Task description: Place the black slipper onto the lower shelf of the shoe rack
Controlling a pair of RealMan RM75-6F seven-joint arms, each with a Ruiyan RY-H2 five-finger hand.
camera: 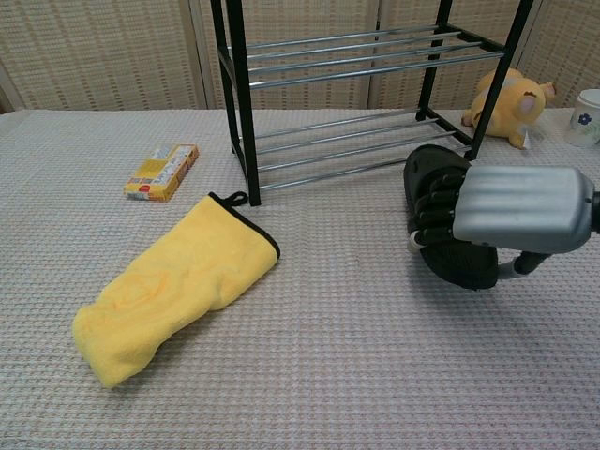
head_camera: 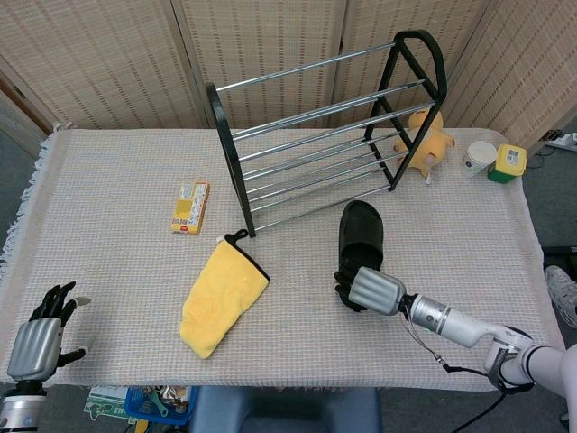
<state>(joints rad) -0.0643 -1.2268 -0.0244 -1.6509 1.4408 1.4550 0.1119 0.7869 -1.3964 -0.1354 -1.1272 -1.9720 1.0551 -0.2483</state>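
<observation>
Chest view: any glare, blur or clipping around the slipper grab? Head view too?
Chest view: sharp, soft even light; right hand fills the frame edge and hides much of the black slipper. Head view: evenly lit, mild glint on the shoe rack rails, slipper dark with little detail.

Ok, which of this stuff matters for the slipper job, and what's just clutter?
Job: slipper, held by the right hand; shoe rack, lower shelf.
Clutter: yellow cloth, small box, plush toy, cup, green tub. Left hand idle.
</observation>
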